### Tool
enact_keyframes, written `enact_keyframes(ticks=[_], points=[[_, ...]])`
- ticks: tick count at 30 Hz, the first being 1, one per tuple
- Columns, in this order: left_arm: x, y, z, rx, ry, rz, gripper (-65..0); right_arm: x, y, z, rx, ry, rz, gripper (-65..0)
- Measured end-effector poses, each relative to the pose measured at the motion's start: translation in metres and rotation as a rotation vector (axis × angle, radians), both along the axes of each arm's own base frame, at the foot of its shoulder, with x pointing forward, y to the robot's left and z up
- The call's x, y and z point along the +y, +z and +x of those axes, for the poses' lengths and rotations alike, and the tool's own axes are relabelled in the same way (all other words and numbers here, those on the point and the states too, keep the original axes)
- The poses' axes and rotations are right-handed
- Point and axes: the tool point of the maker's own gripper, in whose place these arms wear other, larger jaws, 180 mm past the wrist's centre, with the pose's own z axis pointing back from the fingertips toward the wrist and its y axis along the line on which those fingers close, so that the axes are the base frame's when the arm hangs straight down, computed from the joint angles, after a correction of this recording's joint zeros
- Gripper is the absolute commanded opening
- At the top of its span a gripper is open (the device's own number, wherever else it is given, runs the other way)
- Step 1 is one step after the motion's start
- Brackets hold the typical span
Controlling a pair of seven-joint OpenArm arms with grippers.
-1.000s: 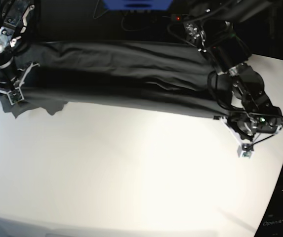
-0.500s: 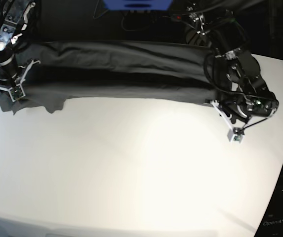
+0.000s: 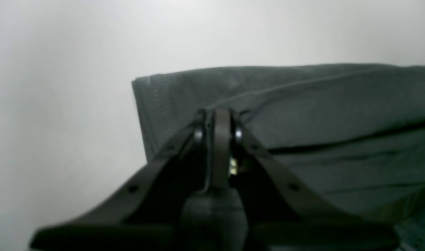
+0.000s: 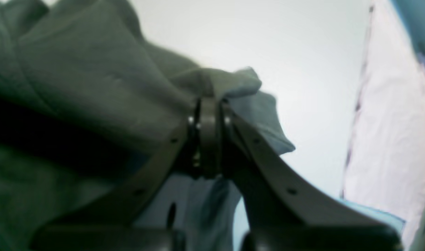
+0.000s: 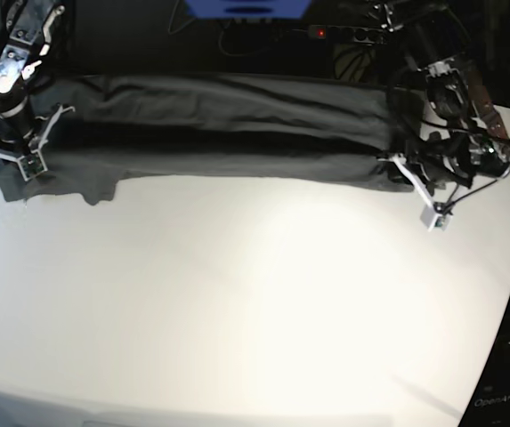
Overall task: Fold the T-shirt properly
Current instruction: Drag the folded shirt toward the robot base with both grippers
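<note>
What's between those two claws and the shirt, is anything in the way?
Nothing visible. The left gripper and the right gripper are each shut directly on the T-shirt, which lies stretched between them along the far edge of the table.

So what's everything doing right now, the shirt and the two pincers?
T-shirt: stretched out long across the table's far side, folded lengthwise, both ends pinched.
Left pincer: shut on the T-shirt near its stitched edge.
Right pincer: shut on the T-shirt, cloth bunched at its tips.
Table: white, T-shirt lying on it.
</note>
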Motion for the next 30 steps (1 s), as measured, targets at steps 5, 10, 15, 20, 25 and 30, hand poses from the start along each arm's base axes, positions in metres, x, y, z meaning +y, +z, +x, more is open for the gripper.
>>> enact_keyframes(ticks=[5, 10, 15, 20, 25, 30], points=[[0.010, 0.001, -0.010, 0.000, -0.010, -0.021, -61.4, -0.005, -0.012, 0.007, 0.019, -0.017, 0.006, -64.3], [0.012, -0.003, -0.024, 0.018, -0.014, -0.044, -61.4, 0.001, -0.026, 0.000, 0.061, -0.037, 0.008, -64.3], [0.011, -0.005, -0.034, 0.034, -0.045, -0.055, -61.4, -0.001, -0.024, 0.002, 0.056, -0.039, 0.002, -64.3], [-0.002, -0.005, -0.039, 0.037, -0.081, -0.100, -61.4, -0.001, -0.024, 0.002, 0.053, -0.040, 0.002, -64.3], [-0.007, -0.007, -0.047, 0.045, -0.086, -0.134, -61.4, -0.013, -0.022, -0.004, 0.056, -0.074, -0.010, -64.3], [0.002, -0.003, -0.049, 0.039, -0.086, -0.139, -61.4, -0.013, -0.021, -0.003, 0.053, -0.072, -0.012, -64.3]])
